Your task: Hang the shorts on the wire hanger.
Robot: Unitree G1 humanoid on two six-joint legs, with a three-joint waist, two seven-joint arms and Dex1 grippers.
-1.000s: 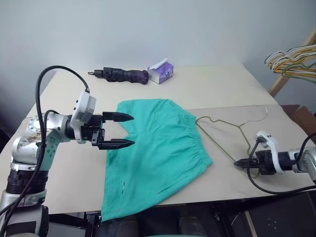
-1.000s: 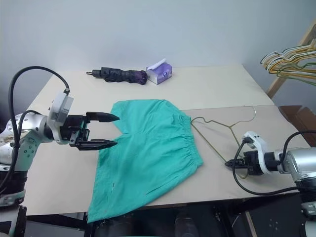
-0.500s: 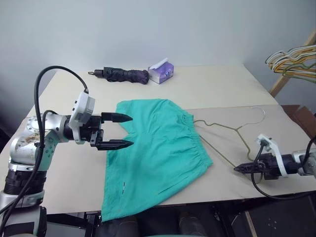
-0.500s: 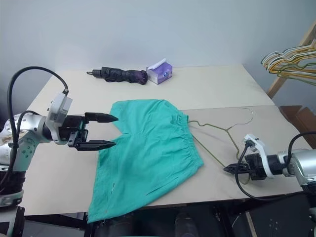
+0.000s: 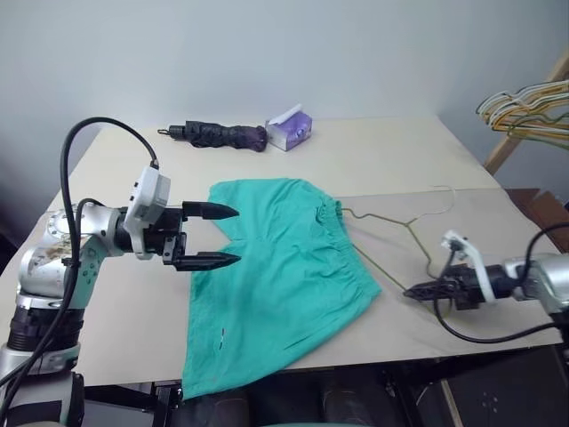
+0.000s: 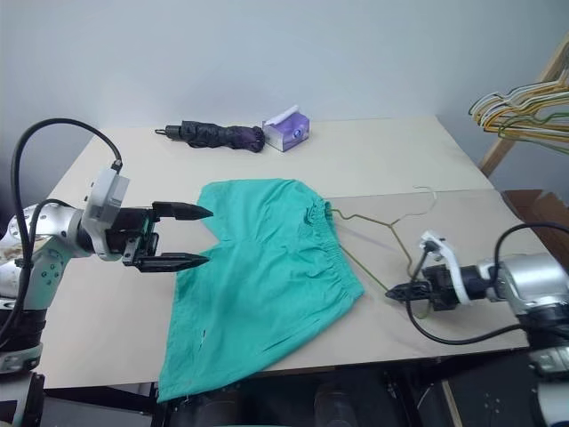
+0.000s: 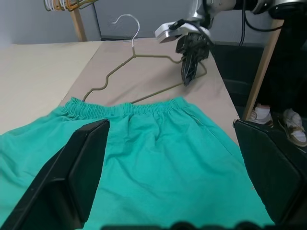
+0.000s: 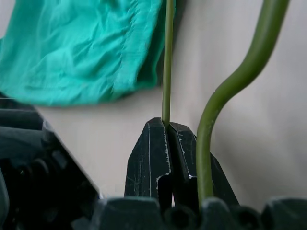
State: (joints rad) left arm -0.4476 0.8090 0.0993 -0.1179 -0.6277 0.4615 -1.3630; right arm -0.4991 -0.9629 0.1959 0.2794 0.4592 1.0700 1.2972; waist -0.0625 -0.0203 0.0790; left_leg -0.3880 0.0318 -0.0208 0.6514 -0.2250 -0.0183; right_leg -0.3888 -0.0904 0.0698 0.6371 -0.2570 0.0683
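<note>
**Teal shorts flat on table; right gripper clamped on hanger wire**

Teal-green cloth, the shorts (image 5: 276,276), lies spread on the beige table (image 5: 391,160), its gathered waistband toward the robot's right and 1 leg hanging over the near edge. The wire hanger (image 5: 391,227), thin olive-grey metal, lies on the table just right of the waistband. Its left corner touches or slips just under the elastic edge; which of the 2 cannot be told. Its hook curves up toward the far right.

Right gripper (image 5: 416,290): fingers pressed together on the hanger's lower wire, low over the table and pointing toward the shorts. The right wrist view confirms the thin wire pinched between the 2 black fingertips (image 8: 156,143), with a second stretch of wire curving past beside them.

Left gripper (image 5: 222,236): fingers spread wide, holding nothing, raised above the left edge of the shorts and pointing across them toward the right.

Other items: a folded dark umbrella (image 5: 222,135) and a purple tissue pack (image 5: 292,129) side by side at the far edge of the table, well apart from the shorts. A bunch of coloured hangers (image 5: 529,107) hangs on a wooden stand at far right.
</note>
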